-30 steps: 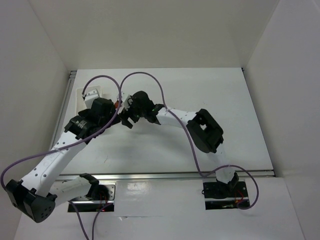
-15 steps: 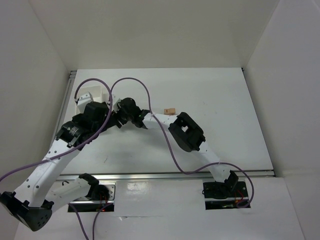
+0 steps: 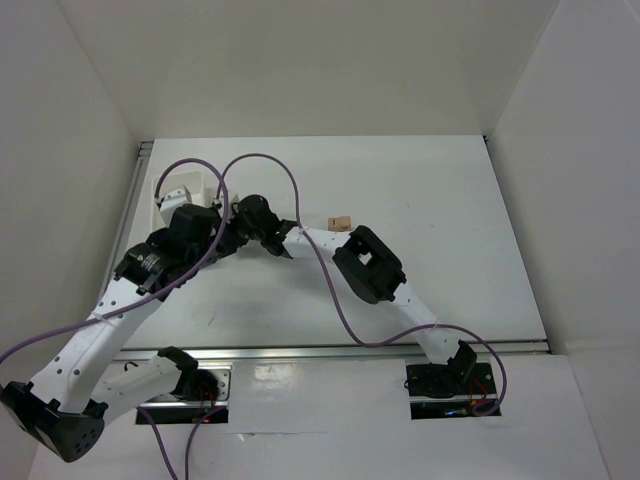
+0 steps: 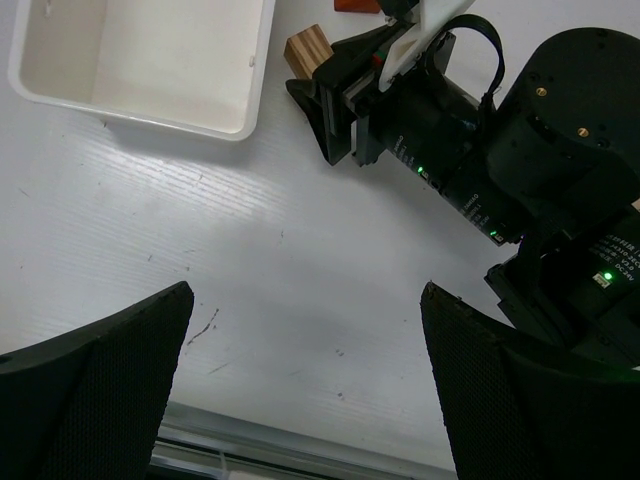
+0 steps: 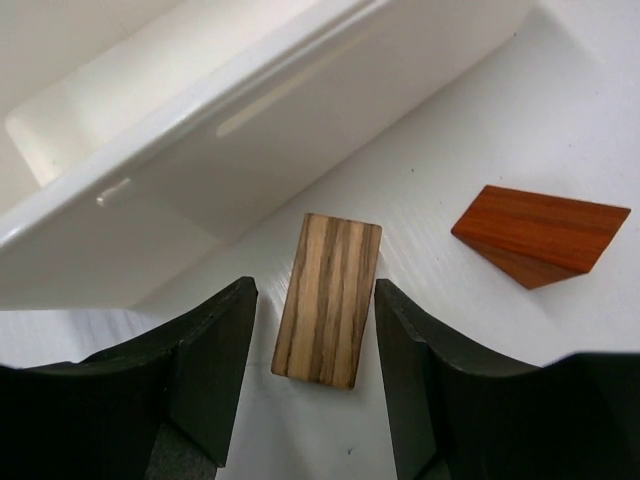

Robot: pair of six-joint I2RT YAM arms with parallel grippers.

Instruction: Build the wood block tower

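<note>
We are working the pickup: the right gripper point(image 5: 315, 300) is sitting half-spread astride the striped wood block point(image 5: 327, 299), not yet pinching it, beside the white tray point(image 5: 300, 130) near the table's point(image 3: 420, 200) far-left corner. The left gripper point(image 4: 306, 290) is hanging fully spread. Next, we judge, comes a square squeeze, then a lift.

No legible text, number or brand in any view. Left wrist view: small white printing on the black housing of the right arm point(image 4: 560, 270), just above a green indicator light point(image 4: 602, 276). The characters are too small and blurred to read. Top and right wrist views: no lettering resolved.
</note>
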